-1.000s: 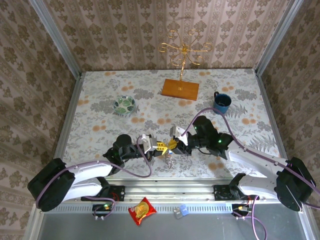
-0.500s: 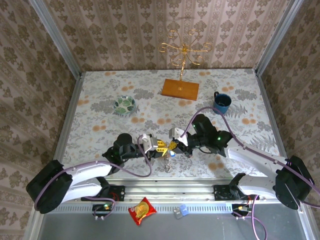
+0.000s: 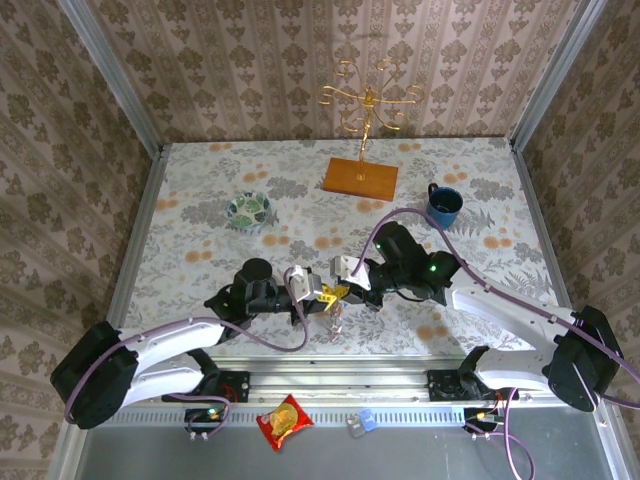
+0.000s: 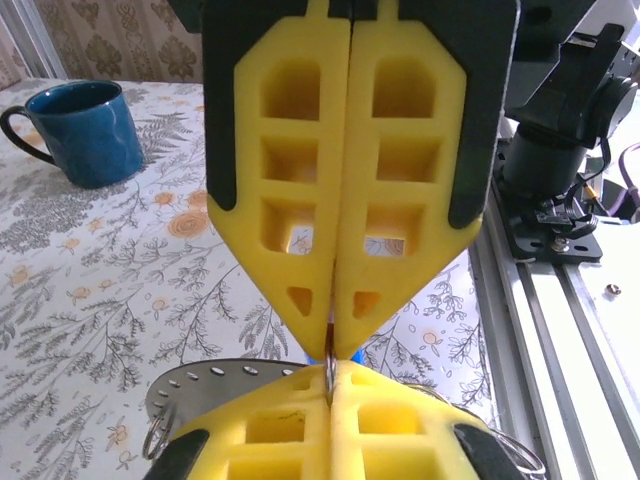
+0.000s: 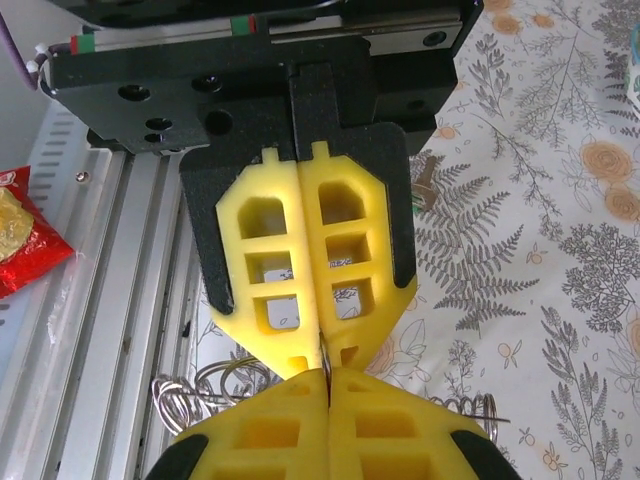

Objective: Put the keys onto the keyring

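My left gripper and right gripper meet tip to tip above the table's near edge. Each is shut on a thin wire loop of the keyring, which dangles below them. In the left wrist view my own yellow pads sit at the bottom, and the left gripper pinches the wire against the right arm's pads above. A grey perforated metal piece curves out to the left. The right gripper does the same, with wire coils beside it. A blue speck behind the pads may be a key; the green key is hidden.
A blue mug stands at the back right and a green-patterned bowl at the back left. A gold stand on a wooden base is at the back centre. A red snack bag lies beyond the front rail.
Both grippers stay tip to tip, and the right one has closed. The left wrist has turned a little, the right gripper has shifted slightly left, and the hanging ring sits a little higher.
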`<action>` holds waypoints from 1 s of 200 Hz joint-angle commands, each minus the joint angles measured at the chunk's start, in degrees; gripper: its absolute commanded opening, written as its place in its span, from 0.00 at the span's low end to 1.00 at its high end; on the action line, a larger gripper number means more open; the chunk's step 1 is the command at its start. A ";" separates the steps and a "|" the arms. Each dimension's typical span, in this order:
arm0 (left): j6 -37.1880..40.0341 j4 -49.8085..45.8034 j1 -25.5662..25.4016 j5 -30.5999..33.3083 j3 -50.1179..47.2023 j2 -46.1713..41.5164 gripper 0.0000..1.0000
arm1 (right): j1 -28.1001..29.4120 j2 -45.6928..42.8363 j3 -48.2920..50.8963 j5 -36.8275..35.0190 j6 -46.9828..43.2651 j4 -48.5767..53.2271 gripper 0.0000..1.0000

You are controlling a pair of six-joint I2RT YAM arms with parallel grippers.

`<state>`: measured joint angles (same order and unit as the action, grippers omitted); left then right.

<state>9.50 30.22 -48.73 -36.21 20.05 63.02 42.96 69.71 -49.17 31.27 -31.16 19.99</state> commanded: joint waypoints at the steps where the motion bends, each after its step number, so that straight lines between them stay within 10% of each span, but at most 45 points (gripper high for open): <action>1: 0.44 0.56 0.32 0.17 1.29 -0.22 0.00 | 0.08 -2.49 0.88 -0.10 2.84 -2.17 0.24; 50: -2.45 7.59 0.92 -1.10 -1.42 -0.54 0.00 | -1.10 -8.78 10.86 -7.26 6.12 -10.18 0.38; 200: -9.50 22.93 1.66 -3.76 -4.91 2.90 0.00 | -0.13 -0.13 11.29 -2.52 7.47 -18.91 0.42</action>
<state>2.04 47.24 -47.48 -37.98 15.59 65.87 42.54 68.64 -38.20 26.11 -25.26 4.60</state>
